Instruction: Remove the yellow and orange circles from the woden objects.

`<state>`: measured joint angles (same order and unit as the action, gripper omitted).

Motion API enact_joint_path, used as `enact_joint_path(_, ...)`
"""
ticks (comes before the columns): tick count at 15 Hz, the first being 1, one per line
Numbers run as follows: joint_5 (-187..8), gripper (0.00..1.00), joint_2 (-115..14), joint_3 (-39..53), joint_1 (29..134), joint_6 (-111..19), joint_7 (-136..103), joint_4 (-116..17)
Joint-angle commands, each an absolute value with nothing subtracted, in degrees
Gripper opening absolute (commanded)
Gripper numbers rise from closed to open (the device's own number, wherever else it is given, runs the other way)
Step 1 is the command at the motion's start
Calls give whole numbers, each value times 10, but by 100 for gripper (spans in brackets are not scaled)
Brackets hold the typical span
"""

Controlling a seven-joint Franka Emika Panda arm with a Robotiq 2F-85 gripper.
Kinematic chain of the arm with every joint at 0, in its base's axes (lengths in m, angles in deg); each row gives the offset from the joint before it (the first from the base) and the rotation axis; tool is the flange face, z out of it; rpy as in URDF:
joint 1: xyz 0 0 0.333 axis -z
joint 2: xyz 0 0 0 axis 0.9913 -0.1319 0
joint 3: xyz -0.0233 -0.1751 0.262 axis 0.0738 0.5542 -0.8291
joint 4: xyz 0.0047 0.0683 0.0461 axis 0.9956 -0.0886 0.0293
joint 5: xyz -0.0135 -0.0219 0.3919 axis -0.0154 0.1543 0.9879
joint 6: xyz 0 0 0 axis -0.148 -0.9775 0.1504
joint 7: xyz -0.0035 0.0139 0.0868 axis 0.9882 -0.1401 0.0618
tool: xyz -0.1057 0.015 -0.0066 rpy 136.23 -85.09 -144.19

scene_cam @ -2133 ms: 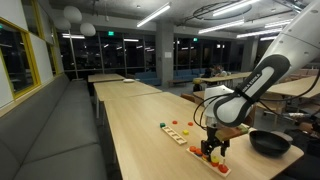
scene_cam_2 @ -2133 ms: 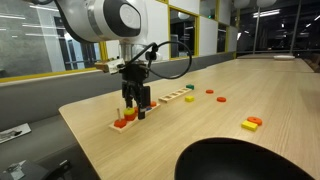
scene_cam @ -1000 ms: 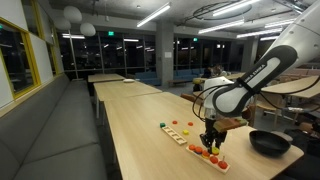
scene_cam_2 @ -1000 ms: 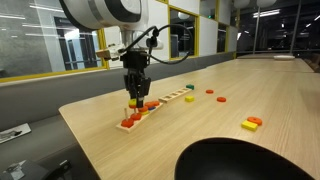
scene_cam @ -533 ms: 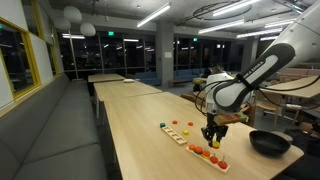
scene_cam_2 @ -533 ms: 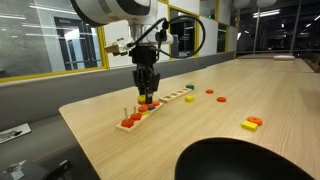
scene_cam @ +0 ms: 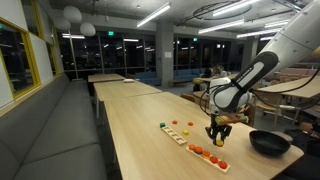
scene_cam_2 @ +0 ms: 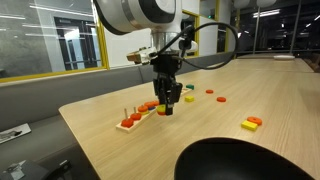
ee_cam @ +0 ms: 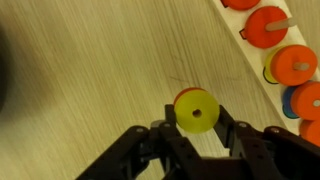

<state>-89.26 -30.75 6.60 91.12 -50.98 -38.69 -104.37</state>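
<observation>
We hold one yellow circle point(ee_cam: 196, 110) and a red one clenched in the gripper point(ee_cam: 197, 130) over bare table, just left of the wooden strip point(ee_cam: 262, 52) in the wrist view; orange circles point(ee_cam: 268, 25) there await removal

We see black bowl point(scene_cam: 270, 143) on wooden table point(scene_cam: 130, 125), apart from loose yellow-and-red blocks point(scene_cam_2: 251, 123). We note grey bench point(scene_cam: 55, 130) alongside table, strip lights point(scene_cam: 153, 15) overhead.
</observation>
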Motion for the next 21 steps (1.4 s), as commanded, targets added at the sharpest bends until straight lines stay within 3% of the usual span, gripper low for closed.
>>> enact_joint_path(1, -902, 25, -356, 82, 911, -530, -408, -1019)
enact_joint_path(9, -879, 25, -407, 106, 904, -531, -407, -987)
enact_joint_path(10, -879, 59, -407, 107, 904, -528, -410, -985)
enact_joint_path(15, -864, 97, -404, 111, 903, -517, -408, -966)
enact_joint_path(21, -866, 100, -365, 110, 899, -469, -409, -929)
